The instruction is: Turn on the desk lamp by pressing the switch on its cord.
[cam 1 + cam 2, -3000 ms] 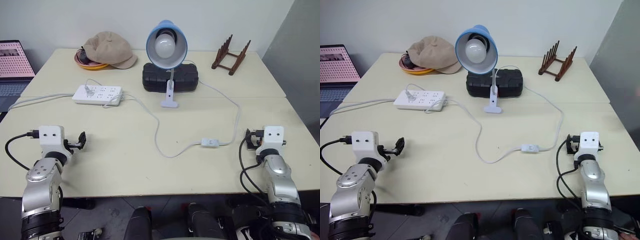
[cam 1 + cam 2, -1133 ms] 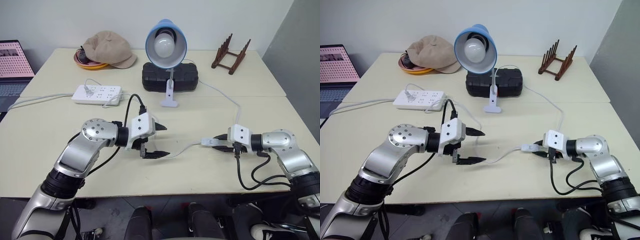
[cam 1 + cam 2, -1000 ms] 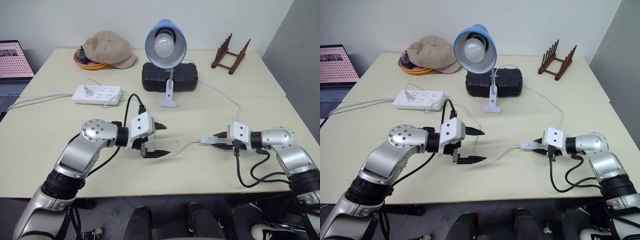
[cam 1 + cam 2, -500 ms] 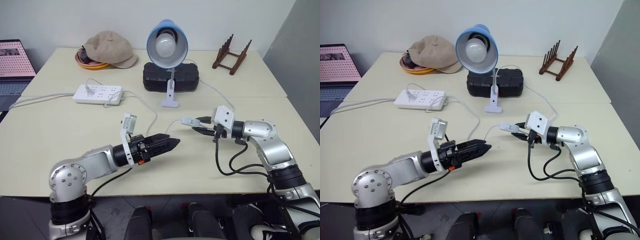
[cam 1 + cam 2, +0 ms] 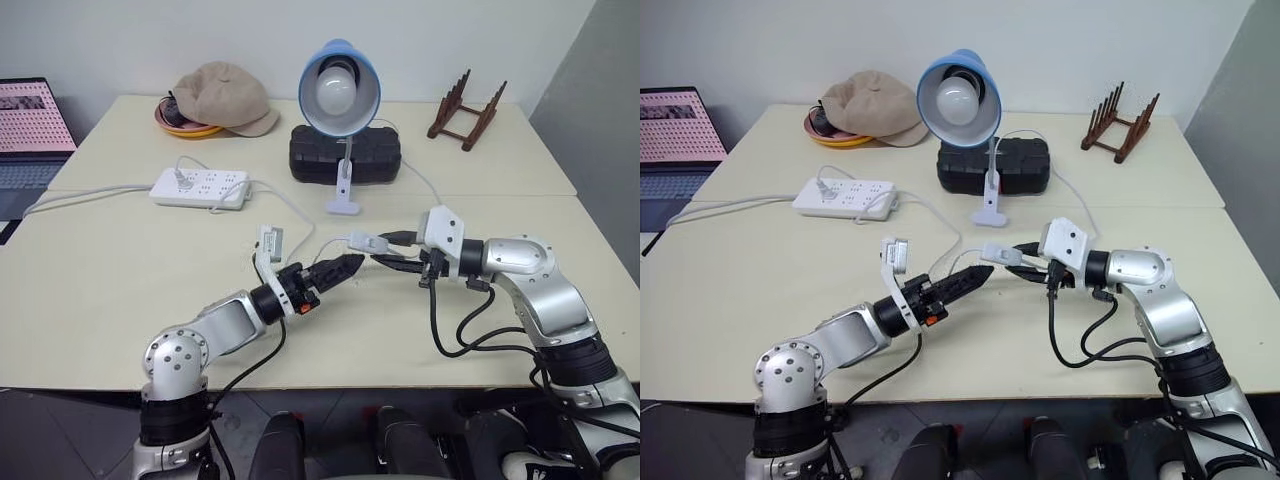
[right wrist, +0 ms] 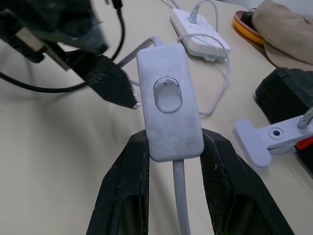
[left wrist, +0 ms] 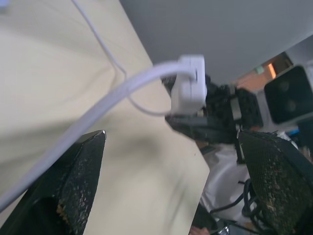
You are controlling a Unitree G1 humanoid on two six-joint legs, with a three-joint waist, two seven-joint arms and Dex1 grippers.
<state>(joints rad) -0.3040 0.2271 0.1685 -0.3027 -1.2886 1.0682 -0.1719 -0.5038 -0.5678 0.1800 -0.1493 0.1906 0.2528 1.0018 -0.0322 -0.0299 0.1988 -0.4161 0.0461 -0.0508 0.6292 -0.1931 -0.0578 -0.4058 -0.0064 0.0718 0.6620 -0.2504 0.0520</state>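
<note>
The desk lamp (image 5: pixel 340 90), with a blue shade and white bulb, stands at the back middle of the table. Its thin white cord (image 5: pixel 455 215) loops forward to the small white switch (image 5: pixel 362 242). My right gripper (image 5: pixel 392 258) is shut on the switch and holds it lifted above the table, rocker face up in the right wrist view (image 6: pixel 168 100). My left gripper (image 5: pixel 346 266) points at the switch from the left, just short of it. Its fingers (image 7: pixel 73 181) stand wide open, with the switch (image 7: pixel 190 83) ahead of them.
A white power strip (image 5: pixel 198 187) lies at the back left with its cable running off to the left. A tan cap (image 5: pixel 220 95) sits on an orange plate, a black box (image 5: pixel 345 155) stands behind the lamp's base, a wooden rack (image 5: pixel 465 105) is at the back right, and a laptop (image 5: pixel 30 130) is at the far left.
My right gripper has carried the switch up and to the left, towards the middle. My left gripper has rolled over and its tips have come close to the switch.
</note>
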